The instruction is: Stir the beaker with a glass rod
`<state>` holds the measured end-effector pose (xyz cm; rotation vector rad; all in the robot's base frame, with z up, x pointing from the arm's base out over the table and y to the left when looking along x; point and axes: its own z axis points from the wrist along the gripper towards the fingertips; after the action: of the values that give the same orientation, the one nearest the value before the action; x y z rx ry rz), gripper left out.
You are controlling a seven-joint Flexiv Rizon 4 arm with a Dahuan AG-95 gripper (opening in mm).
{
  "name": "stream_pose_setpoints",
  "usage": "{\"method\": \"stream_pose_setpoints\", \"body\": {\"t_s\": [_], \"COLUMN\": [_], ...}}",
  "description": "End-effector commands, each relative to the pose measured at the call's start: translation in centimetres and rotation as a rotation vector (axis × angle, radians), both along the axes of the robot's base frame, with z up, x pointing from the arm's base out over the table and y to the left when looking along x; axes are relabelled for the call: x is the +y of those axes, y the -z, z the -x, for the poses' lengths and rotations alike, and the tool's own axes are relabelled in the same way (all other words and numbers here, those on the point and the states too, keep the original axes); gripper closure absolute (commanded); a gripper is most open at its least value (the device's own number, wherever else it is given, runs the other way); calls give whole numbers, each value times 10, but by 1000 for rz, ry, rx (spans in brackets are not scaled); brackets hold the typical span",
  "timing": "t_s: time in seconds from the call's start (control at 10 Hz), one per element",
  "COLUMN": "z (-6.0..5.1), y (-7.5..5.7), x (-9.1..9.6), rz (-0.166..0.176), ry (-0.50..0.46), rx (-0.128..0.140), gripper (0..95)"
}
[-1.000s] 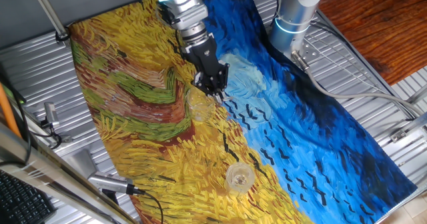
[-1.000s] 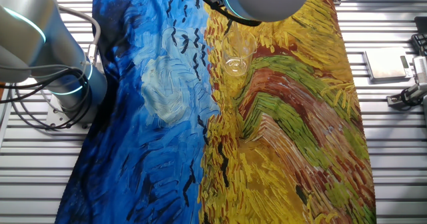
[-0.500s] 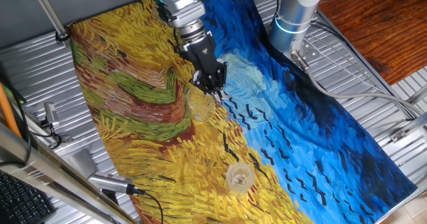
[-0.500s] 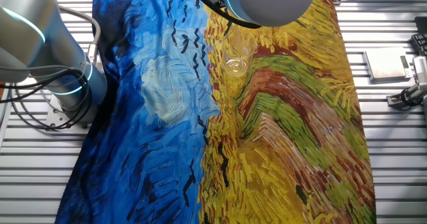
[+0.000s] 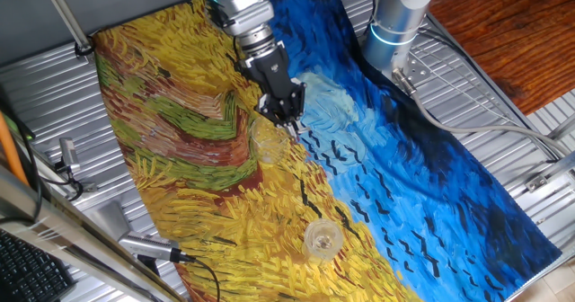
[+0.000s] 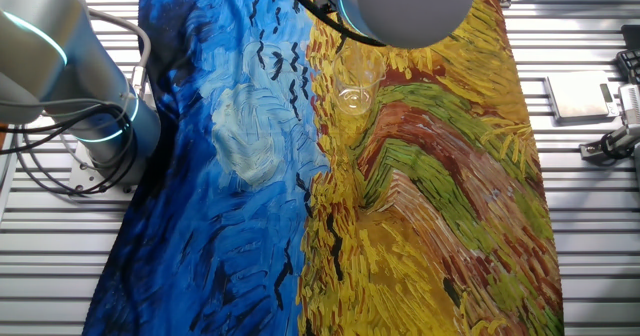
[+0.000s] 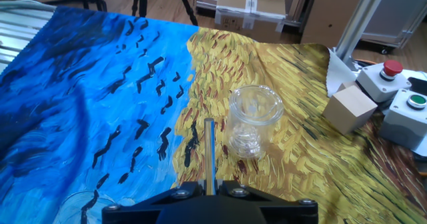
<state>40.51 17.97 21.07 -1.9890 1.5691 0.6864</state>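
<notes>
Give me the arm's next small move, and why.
Probably slide the gripper sideways toward the beaker until the glass rod is over its mouth. The jaws are shut on the rod, and in one fixed view they hang beside the beaker, not above it. The rod's tip is too faint to place in the fixed views, so keep the move slow.

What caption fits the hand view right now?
Gripper holds the glass rod upright, short of a clear glass vessel on the painted cloth.
</notes>
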Motion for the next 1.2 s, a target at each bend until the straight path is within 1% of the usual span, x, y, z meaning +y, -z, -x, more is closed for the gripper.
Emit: {"method": "stream_pose_setpoints", "body": {"t_s": [0.1,0.5,1.2], "z": [0,-3,-13], "y": [-1,-6,-13], "x": [-1,-5,-2], "rz": [-12,-28,-29], "ry": [9,23,39], "rx": [8,22,37], "gripper": [950,950,950]}}
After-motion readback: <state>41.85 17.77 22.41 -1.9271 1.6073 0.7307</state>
